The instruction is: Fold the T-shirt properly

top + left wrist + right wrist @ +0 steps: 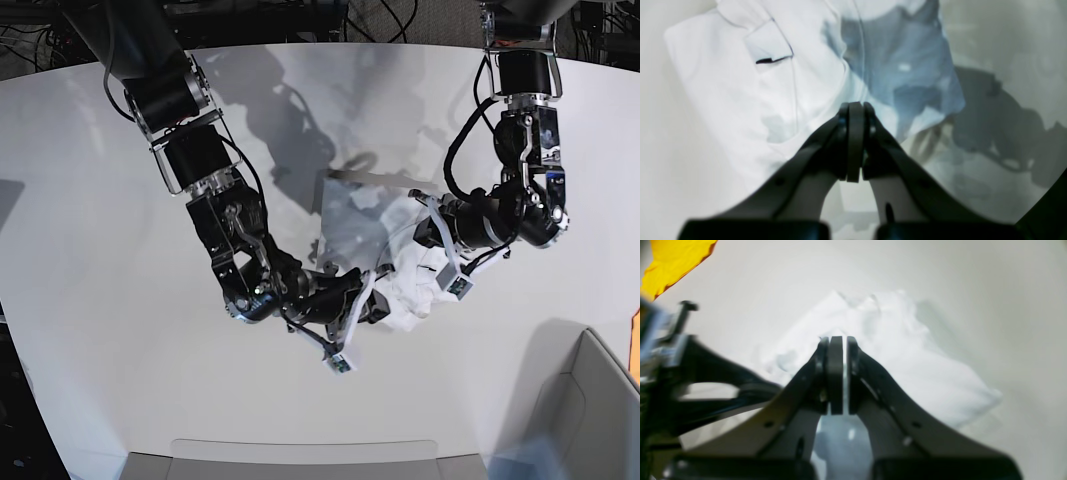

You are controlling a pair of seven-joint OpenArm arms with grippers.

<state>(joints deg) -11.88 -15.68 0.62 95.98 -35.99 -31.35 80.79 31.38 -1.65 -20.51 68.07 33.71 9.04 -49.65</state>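
While the plain white, wrinkly cotton T-shirt (400, 255) lies bunched near the middle of the white tabletop (100, 200), the fold looks only partly made: one flat panel lies toward the far edge, and the rest is a crumpled heap with no neat rectangle yet. The left gripper (855, 140) hovers above the table with its fingers clenched on the shirt. The right gripper (836, 373) has fingers pressed nearly together; whether they pinch cloth, I cannot tell. Both arms crowd over the heap, hiding its near side. A yellow cloth (670, 260) lies well apart, and a grey bin (590, 420) sits at the near right corner.
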